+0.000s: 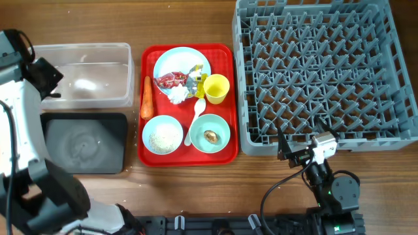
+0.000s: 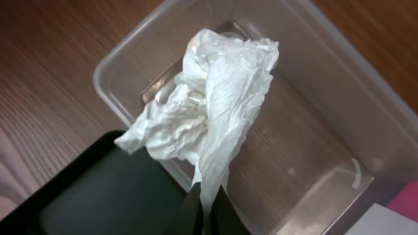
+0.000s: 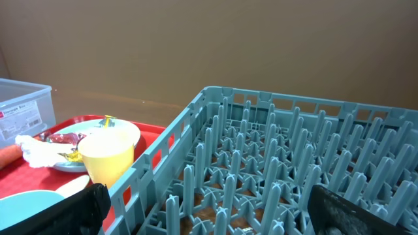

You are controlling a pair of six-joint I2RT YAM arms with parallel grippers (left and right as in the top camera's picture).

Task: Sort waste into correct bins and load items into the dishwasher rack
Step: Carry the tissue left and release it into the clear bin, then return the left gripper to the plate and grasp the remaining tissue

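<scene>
Left hand: my left gripper is clenched on the crumpled white tissue, pinching its thin tail.
Tissue: it is bunched beyond my fingertips, over the edge where the clear tub meets the black tray.
Right hand: my right gripper is released, with the jaws wide and nothing between them, raised by the near edge of the dishwasher rack.
Red tray: it sits between the bins and the rack and carries the plate, wrappers, yellow cup, carrot, spoon and two bowls.
</scene>
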